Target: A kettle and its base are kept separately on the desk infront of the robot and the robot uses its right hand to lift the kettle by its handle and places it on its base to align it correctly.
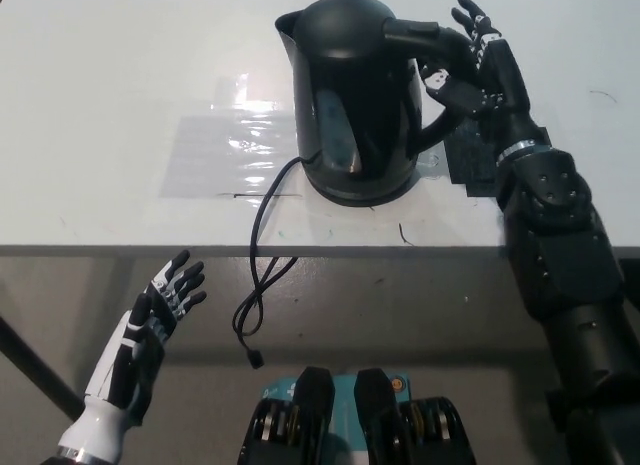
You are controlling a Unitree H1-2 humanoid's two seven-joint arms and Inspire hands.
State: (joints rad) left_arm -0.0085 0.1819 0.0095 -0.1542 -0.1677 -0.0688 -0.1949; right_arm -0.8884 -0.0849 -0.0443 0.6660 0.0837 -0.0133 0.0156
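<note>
Right hand (478,65): upper right of the frame, we see its fingers spread beside the handle (432,80), gripping nothing.
Kettle (352,90): upper centre, upright on its base (358,190).
Cord (262,270): trails off the desk (110,75) edge.
Left hand (150,330): lower left, fingers apart, empty.

A white desk (120,85) filled the upper picture, its surface glossy under bright light. Below its front edge lay a grey floor (420,315).
</note>
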